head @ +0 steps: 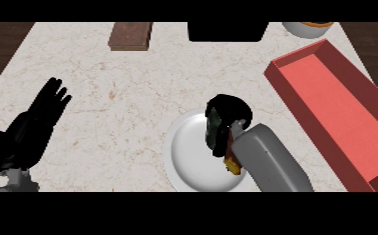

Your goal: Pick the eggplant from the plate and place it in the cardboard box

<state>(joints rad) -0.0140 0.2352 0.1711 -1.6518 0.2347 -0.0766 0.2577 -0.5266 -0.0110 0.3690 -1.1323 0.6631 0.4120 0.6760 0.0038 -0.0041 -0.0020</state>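
Eggplant: dark, over the white plate, mostly hidden by the right hand. Right hand fingers curled down round it, gripping; can't tell if it's clear of the plate surface. Yellowish bit on the plate beside the wrist. Red box to the right, apart from the plate. Left hand at left edge, fingers straight, open, holding nothing. Far edge: brown block, black item, bowl. No readable writing.
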